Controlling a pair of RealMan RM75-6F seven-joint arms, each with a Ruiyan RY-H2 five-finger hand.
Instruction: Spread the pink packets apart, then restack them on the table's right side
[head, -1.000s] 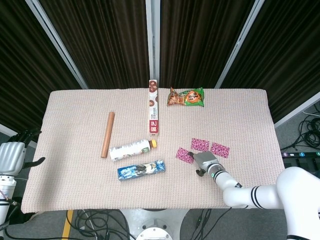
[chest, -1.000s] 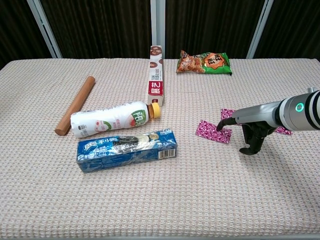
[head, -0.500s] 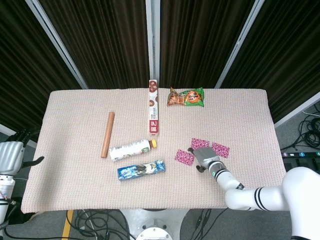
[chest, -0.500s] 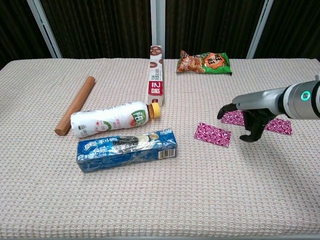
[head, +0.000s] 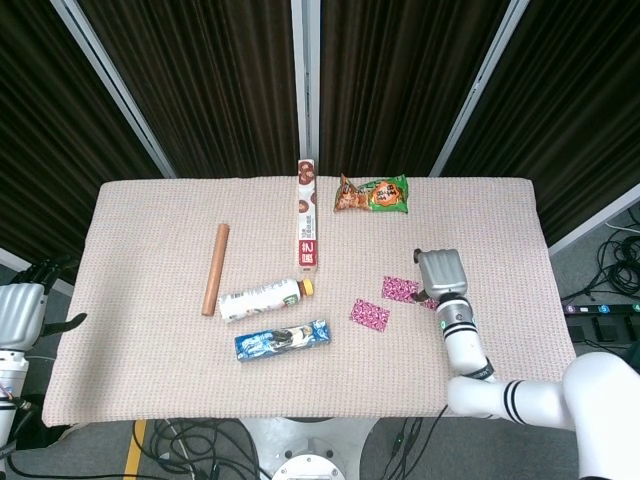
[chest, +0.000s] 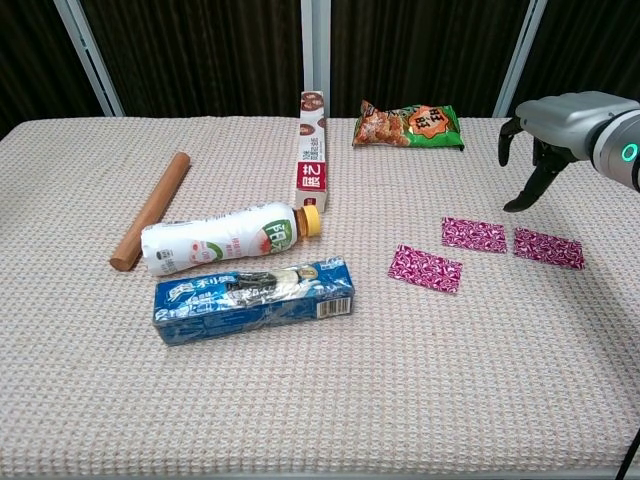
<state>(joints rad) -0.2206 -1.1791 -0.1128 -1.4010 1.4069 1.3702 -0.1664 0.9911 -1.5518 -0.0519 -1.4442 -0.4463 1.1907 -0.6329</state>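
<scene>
Three pink patterned packets lie flat and apart on the table's right half: a near-left one (chest: 425, 268) (head: 370, 314), a middle one (chest: 474, 234) (head: 401, 289) and a right one (chest: 547, 248). In the head view my right hand (head: 440, 272) covers most of the right packet. In the chest view that right hand (chest: 545, 140) hangs raised above and behind the packets, its fingers apart and pointing down, holding nothing. My left hand (head: 22, 312) stays off the table's left edge, empty with its fingers apart.
On the left half lie a wooden rod (chest: 150, 210), a white drink bottle (chest: 225, 238) and a blue biscuit box (chest: 255, 297). A long red-and-white box (chest: 312, 152) and a green snack bag (chest: 408, 125) sit at the back middle.
My right hand has lifted off the table beside the near-left packet and moved up, back and to the right. All three packets now show uncovered in the chest view.
</scene>
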